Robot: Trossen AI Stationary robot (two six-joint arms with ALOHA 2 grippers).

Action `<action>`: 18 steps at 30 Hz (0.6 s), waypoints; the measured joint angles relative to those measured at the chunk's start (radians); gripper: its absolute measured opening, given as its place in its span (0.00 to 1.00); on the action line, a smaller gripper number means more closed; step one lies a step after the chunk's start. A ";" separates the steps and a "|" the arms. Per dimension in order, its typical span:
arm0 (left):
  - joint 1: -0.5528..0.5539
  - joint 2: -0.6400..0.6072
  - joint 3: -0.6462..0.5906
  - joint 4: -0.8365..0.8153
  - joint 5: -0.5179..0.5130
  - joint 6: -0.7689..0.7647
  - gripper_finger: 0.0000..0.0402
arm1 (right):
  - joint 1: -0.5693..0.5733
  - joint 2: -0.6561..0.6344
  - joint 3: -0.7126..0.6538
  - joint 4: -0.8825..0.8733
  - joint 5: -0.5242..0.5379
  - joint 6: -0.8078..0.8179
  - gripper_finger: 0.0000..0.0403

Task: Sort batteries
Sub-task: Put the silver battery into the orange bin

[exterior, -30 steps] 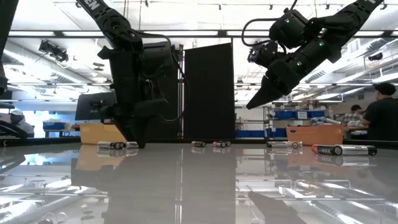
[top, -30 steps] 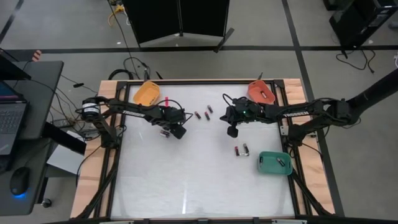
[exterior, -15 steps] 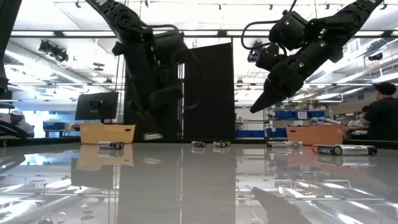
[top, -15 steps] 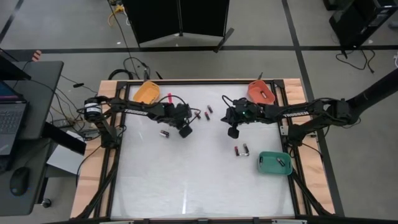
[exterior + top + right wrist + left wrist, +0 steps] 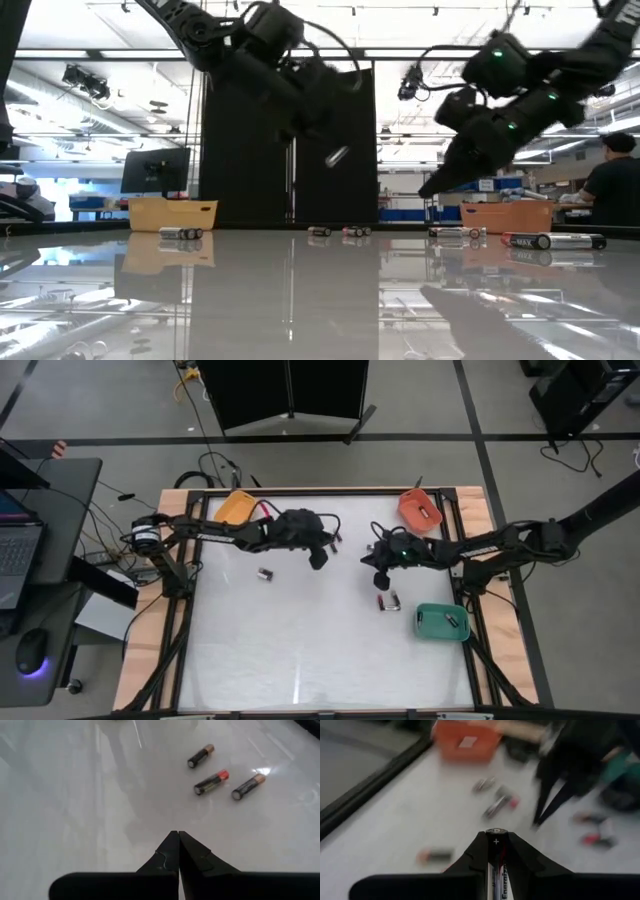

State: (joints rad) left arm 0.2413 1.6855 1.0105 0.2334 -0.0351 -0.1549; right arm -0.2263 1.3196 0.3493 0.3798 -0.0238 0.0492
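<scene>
My left gripper (image 5: 318, 558) hangs high over the table's middle, shut on one dark battery (image 5: 336, 155). My right gripper (image 5: 381, 578) is shut with nothing in it, low over the table just on the far side of a small group of batteries (image 5: 387, 601). Two batteries lie side by side at the left. Two more (image 5: 333, 540) lie near my left gripper. The orange tray (image 5: 236, 508) is at the far left, the red-orange tray (image 5: 420, 510) at the far right, and the green tray (image 5: 441, 622) at the right. My left gripper pinches the battery between its two fingers (image 5: 520, 857). The battery lies along the fingers, and its plus end (image 5: 496, 833) sticks out past the fingertips. The battery is tilted and lifted clear of the table.
A battery lies inside the green tray (image 5: 452, 620). The table's near half is bare white surface. A dark frame rims the table (image 5: 190, 610). A person (image 5: 610, 190) stands in the room beyond the table's right side.
My left gripper has shut on a battery at the left group, lifted it clear and carried it up and toward the table's right; two batteries stay there. My right gripper has dropped lower and gone a little toward the near edge, still shut.
</scene>
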 joint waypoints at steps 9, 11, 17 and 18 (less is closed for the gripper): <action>0.057 0.013 -0.169 0.603 0.331 0.022 0.11 | 0.136 -0.006 -0.101 0.318 0.094 0.167 0.02; 0.055 0.016 -0.195 0.744 0.375 0.023 0.11 | 0.169 -0.005 -0.076 0.360 0.128 0.165 0.02; 0.046 0.016 -0.196 0.862 0.455 0.020 0.11 | 0.247 -0.005 0.048 0.417 0.272 0.106 0.05; 0.042 0.016 -0.193 0.866 0.469 0.020 0.11 | 0.258 -0.005 0.071 0.418 0.298 0.090 0.07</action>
State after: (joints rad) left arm 0.2829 1.7012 0.8180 1.0992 0.4335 -0.1345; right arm 0.0318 1.3148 0.4199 0.7973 0.2741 0.1391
